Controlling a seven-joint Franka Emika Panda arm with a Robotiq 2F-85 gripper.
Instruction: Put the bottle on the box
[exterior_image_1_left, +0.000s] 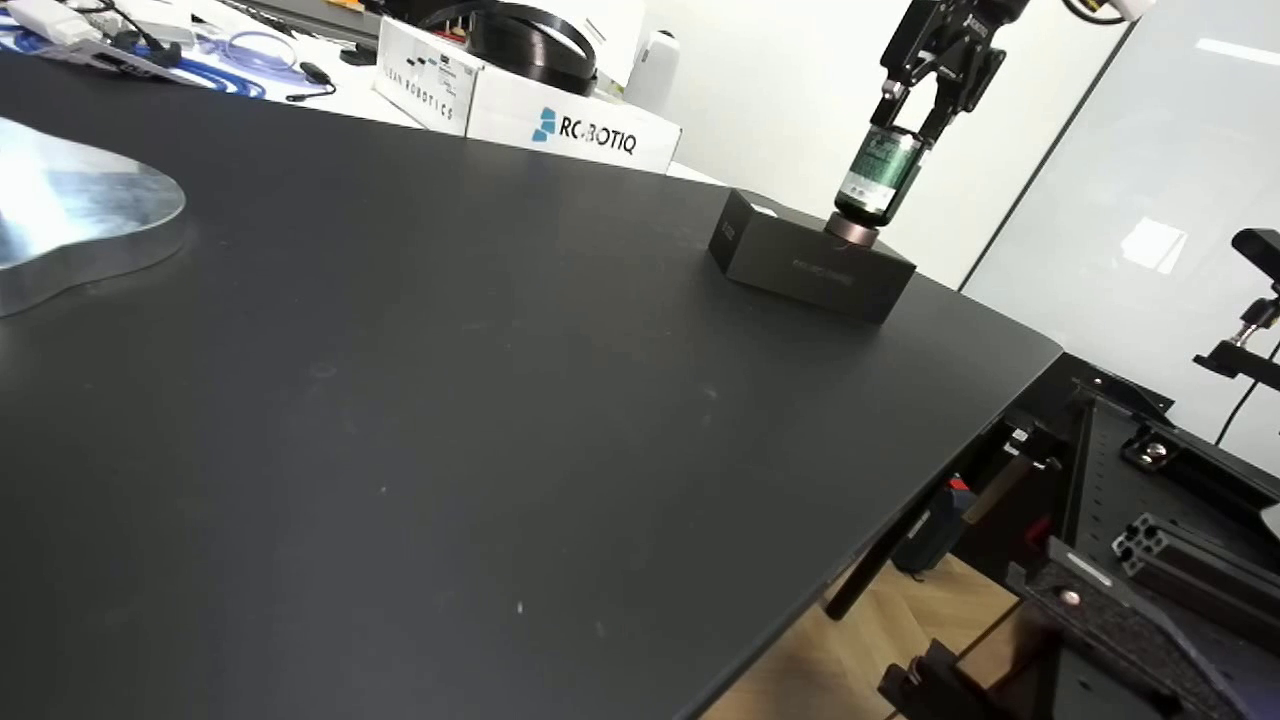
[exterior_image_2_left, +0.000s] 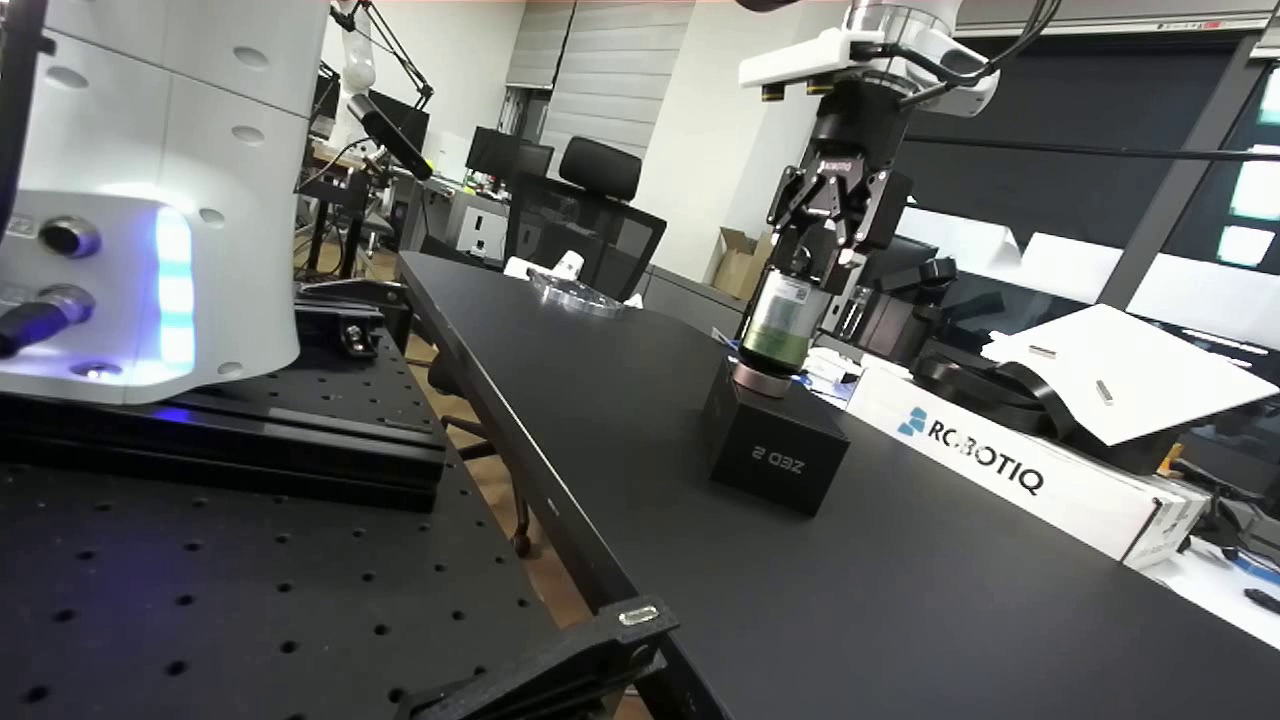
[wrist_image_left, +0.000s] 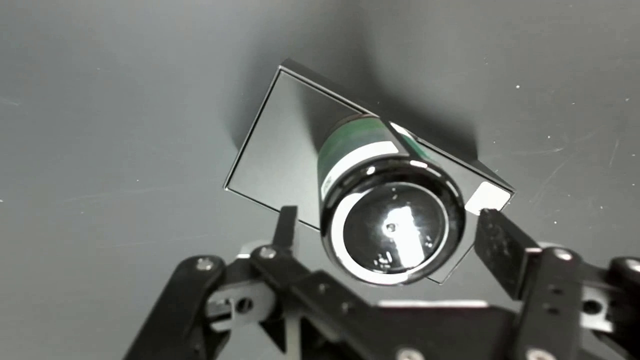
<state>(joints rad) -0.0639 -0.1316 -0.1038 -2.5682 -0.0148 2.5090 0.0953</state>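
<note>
The bottle, dark with a green and white label, stands on its pinkish cap on top of the black box, base upward, in both exterior views: the bottle (exterior_image_1_left: 880, 170) (exterior_image_2_left: 778, 320) and the box (exterior_image_1_left: 810, 262) (exterior_image_2_left: 775, 445). In the wrist view, the bottle's round base (wrist_image_left: 392, 227) faces the camera and hides part of the box top (wrist_image_left: 275, 145). My gripper (exterior_image_1_left: 908, 125) (exterior_image_2_left: 815, 265) is above the box, around the upper end of the bottle. In the wrist view, the gripper (wrist_image_left: 389, 220) is open, with a visible gap between each finger and the bottle.
The dark table (exterior_image_1_left: 450, 400) carries the box near its edge. A white box with blue lettering (exterior_image_1_left: 570, 130) (exterior_image_2_left: 1000, 460) stands beyond the table. A shiny metallic object (exterior_image_1_left: 90, 210) lies on the table. The robot base (exterior_image_2_left: 150, 200) is beside the table.
</note>
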